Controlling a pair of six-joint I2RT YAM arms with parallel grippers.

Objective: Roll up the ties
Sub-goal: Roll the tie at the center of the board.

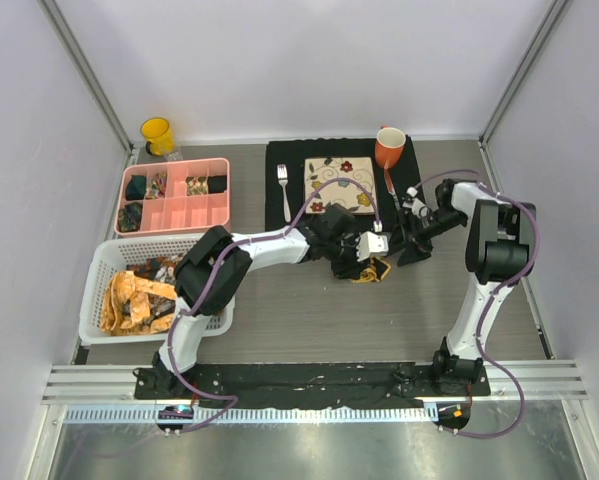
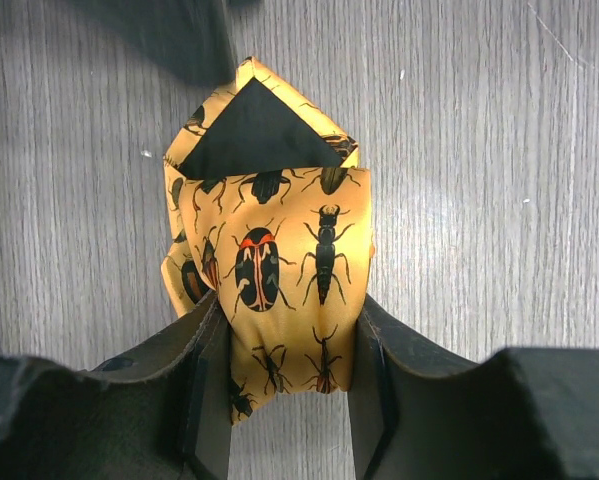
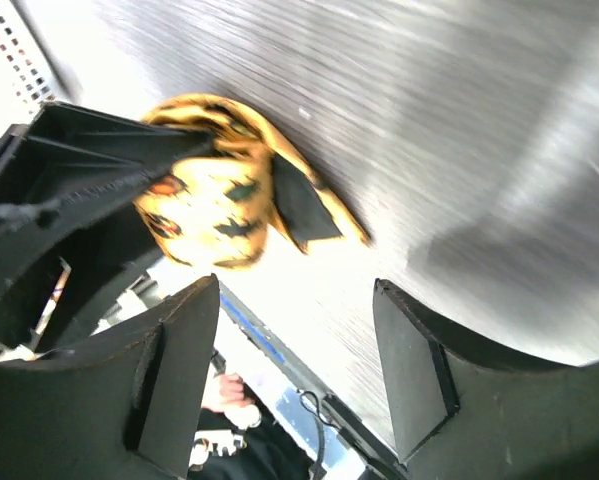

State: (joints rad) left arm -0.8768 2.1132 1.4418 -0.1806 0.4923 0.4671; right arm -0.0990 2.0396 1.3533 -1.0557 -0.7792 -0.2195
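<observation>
The left gripper (image 2: 289, 345) has its two fingers partly closed, pressing on both sides of the yellow tie (image 2: 279, 250) with bugs on it. The tie is bunched into a small fat bundle. It sticks straight out in front of those fingers, with its pointed, black-backed tip at the far end. The right gripper (image 3: 294, 315) is wide open and holds nothing. The tie is up ahead of it and off to one side, not between its fingers. So the left gripper is nearer, and I think it should keep the roll tight.
</observation>
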